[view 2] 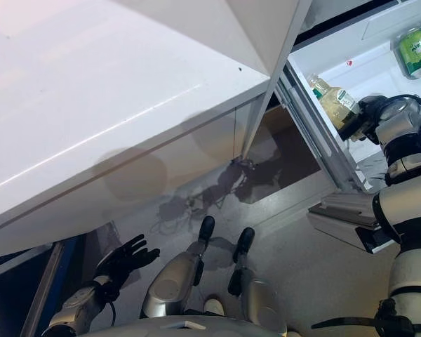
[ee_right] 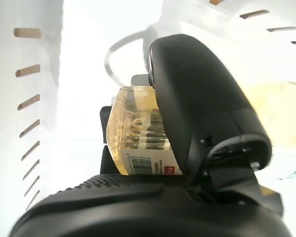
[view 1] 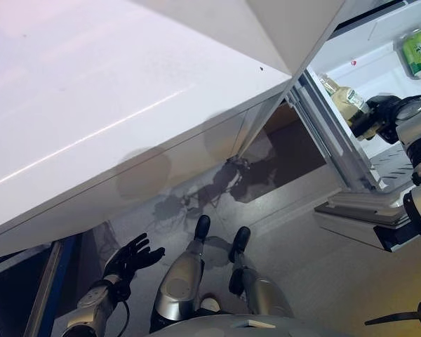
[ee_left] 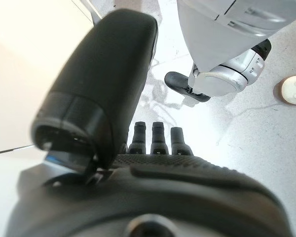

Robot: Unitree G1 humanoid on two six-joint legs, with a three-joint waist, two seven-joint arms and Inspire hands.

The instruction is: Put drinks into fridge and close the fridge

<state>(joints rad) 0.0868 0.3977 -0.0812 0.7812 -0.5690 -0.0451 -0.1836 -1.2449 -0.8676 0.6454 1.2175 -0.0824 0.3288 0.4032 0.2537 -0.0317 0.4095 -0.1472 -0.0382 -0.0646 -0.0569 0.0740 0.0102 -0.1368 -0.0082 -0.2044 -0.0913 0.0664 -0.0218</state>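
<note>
Bottle going into the open fridge

Right hand [view 2: 368, 116] is wrapped around a pale yellow drink bottle [view 1: 345, 102] with a barcode label, inside the fridge [view 1: 379, 56] below a green can [view 1: 419, 51]. I'd set it flat before letting go. Left hand [view 1: 132, 256] hangs low, fingers spread, holding nothing.
</note>
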